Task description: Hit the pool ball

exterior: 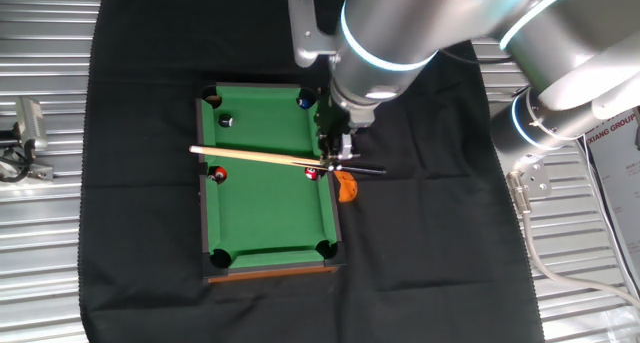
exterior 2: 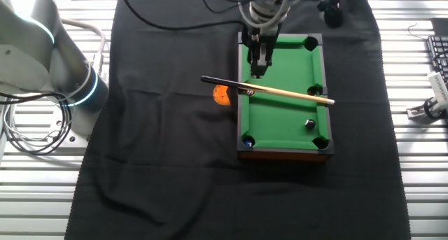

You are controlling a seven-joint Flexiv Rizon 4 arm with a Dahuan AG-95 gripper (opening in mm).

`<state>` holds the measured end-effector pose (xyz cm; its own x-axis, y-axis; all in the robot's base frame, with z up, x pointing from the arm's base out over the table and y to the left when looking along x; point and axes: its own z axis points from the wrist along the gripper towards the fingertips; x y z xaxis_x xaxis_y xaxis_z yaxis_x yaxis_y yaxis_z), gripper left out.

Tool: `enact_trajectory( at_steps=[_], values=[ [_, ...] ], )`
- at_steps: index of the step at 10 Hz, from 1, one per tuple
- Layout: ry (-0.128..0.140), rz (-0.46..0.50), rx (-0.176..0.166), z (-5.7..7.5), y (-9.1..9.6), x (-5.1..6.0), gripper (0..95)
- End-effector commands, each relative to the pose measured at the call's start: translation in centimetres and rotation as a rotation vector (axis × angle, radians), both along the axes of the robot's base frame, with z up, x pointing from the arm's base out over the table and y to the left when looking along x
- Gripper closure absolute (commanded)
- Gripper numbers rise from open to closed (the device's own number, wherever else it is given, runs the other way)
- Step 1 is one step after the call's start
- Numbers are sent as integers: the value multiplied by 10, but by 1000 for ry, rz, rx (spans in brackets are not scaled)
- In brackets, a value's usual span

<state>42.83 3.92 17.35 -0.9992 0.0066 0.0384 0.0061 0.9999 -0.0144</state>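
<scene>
One silver robot arm (exterior: 420, 23) reaches over a black cloth (exterior: 130, 183) spread across a ribbed metal tabletop (exterior: 40, 263). On the cloth sits one miniature pool table (exterior: 270, 198) with green felt, a dark rim and six pockets.

One two-finger gripper (exterior: 338, 153) hangs at the table's long rail, above one pale wooden cue stick (exterior: 250, 157) near its dark butt end. The cue lies level across the felt, its tip reaching the opposite rail.

One orange round object (exterior: 346, 188) rests on the cloth just outside the rail, beside the gripper.

Four small balls show on the felt. The tiny black pool ball with a pale spot (exterior: 227, 121) sits near a corner pocket, apart from the cue, on the side of the cue away from the gripper's rail corner in the other fixed view (exterior 2: 309, 123). Two red balls lie just beside the cue: one (exterior: 220, 173) by the far side pocket, one (exterior: 312, 172) close under the gripper. One dark blue ball (exterior: 306, 102) rests at a corner pocket.

One small grey device (exterior: 30, 123) and cables lie on the bare metal at the edge.
</scene>
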Motion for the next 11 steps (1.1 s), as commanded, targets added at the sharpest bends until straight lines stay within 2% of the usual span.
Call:
enact_trajectory(
  at_steps=[1,6,11],
  values=[
    [1,36,0,-1,1,1,570],
    [-1,101,6,1,2,0,570],
    [2,116,29,1,2,0,570]
  ],
)
